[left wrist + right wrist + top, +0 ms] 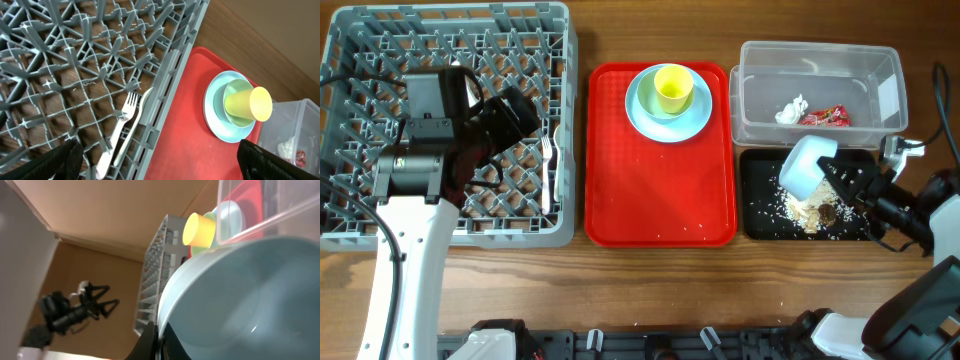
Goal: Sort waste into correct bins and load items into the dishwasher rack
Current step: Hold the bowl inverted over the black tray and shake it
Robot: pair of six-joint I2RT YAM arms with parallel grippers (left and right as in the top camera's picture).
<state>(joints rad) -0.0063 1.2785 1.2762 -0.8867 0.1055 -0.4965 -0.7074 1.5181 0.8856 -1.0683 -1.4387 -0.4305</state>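
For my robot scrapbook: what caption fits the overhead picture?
Right end effector holds tilted bowl over scraps in black tray.

Left arm (408,262): long smooth white link.
Left joint (415,172): grey cylinder with a dark band.
Left wrist block (428,98): boxy, matte black.
Left gripper (518,115): bulky, black.
Left fingers (60,159): black, blunt-tipped.
Cables (355,205): thin and black, running along the left arm.
Right arm (925,295): white shell meeting black joint sections.
Right gripper (832,175): black, angular, with ribbed edges.
Right wrist fitting (900,148): small white piece with a black cable beside it.
Right finger (150,340): dark tapering wedge.
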